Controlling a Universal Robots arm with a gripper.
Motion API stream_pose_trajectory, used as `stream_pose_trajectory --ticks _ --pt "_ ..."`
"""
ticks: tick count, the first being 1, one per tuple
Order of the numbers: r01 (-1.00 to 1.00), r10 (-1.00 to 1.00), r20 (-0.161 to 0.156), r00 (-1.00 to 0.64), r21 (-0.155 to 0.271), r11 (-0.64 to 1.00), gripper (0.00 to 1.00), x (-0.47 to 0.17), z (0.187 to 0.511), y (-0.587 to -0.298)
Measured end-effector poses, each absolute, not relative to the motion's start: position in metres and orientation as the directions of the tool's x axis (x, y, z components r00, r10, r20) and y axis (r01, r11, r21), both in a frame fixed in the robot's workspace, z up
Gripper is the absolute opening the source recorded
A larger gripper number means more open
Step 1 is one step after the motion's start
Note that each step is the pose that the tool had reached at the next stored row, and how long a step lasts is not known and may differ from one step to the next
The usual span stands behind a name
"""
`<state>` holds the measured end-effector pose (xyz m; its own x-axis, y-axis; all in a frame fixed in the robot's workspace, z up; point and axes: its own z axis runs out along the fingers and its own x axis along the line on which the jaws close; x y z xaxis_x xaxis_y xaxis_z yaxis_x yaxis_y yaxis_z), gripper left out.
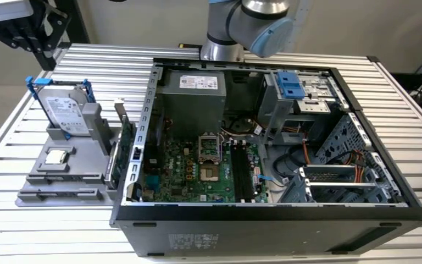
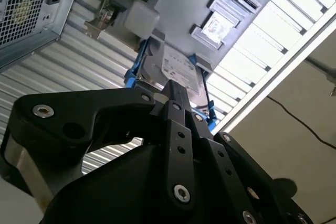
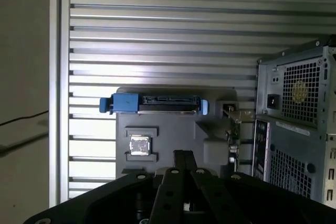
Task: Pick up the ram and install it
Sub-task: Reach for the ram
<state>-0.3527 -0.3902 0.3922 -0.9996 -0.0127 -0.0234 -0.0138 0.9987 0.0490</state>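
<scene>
The ram (image 1: 112,162) looks like a thin grey-green stick standing on edge at the side of the grey holder (image 1: 57,184) nearest the case, beside the taller green card (image 1: 128,146). In both wrist views my gripper (image 2: 169,85) (image 3: 181,153) is shut with nothing between its black fingers. It hangs high above the slatted table, over the holder (image 3: 173,124). The arm (image 1: 248,22) rises behind the open computer case (image 1: 270,165). Long black memory slots (image 1: 239,170) run along the motherboard.
The holder also carries a silver hard drive with blue rails (image 1: 63,113) (image 3: 155,103) (image 2: 176,72) and a small square chip (image 1: 55,157) (image 3: 139,145). The case's rear panel (image 3: 294,129) stands beside the holder. A black frame (image 1: 20,27) stands at the exterior view's far left.
</scene>
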Motion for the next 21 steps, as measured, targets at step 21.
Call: stream_pose_trajectory --ticks 21 --pt "-0.014 -0.013 -0.023 -1.0 0.049 0.999 0.0 -0.381 0.392 -0.389"
